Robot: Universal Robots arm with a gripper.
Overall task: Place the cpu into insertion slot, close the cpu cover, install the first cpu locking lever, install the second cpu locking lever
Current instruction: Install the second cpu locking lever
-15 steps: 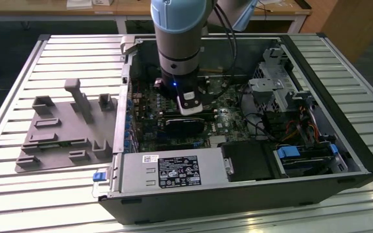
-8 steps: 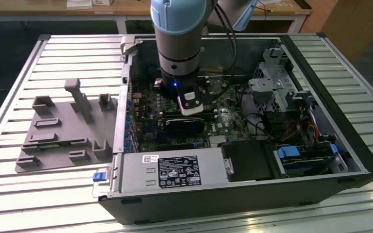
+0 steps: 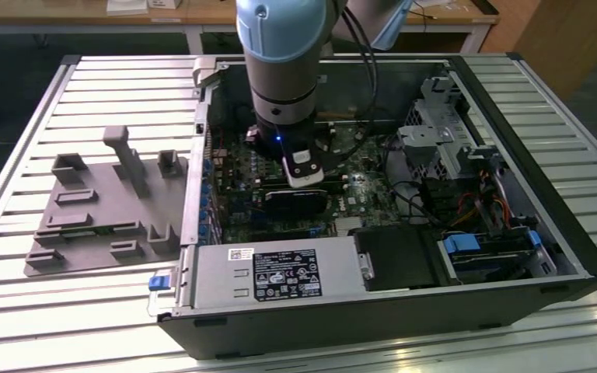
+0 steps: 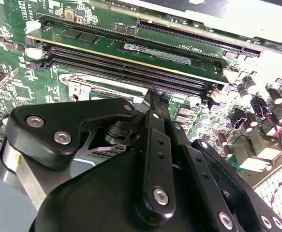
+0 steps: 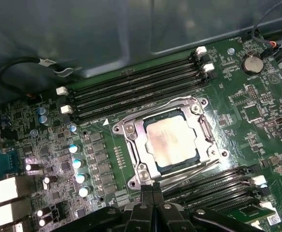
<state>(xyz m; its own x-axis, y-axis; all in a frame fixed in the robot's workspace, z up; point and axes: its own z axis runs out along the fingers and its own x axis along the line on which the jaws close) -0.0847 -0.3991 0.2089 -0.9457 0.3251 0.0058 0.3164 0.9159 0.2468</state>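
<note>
The cpu (image 5: pixel 170 141), a dull silver square, lies in the insertion slot (image 5: pixel 206 131) on the green board. The cpu cover (image 5: pixel 132 141), a silvery frame, lies flat around it. One thin wire locking lever (image 5: pixel 194 169) runs along the socket's side nearest my fingers, and another (image 5: pixel 155 107) along the far side. My gripper (image 5: pixel 153 189) is shut, its black fingertips pressed together at the socket's corner by the near lever's end. The second wrist view shows the gripper (image 4: pixel 157 96) touching the edge of the silvery frame (image 4: pixel 97 88). In the exterior view the gripper (image 3: pixel 307 183) reaches down into the open case.
Long black memory slots (image 5: pixel 141 92) flank the socket on both sides. A dark memory module stands just below the arm. A power supply (image 3: pixel 267 273) and drive bays (image 3: pixel 454 148) fill the case. A grey fixture tray (image 3: pixel 102 210) lies at the exterior view's left.
</note>
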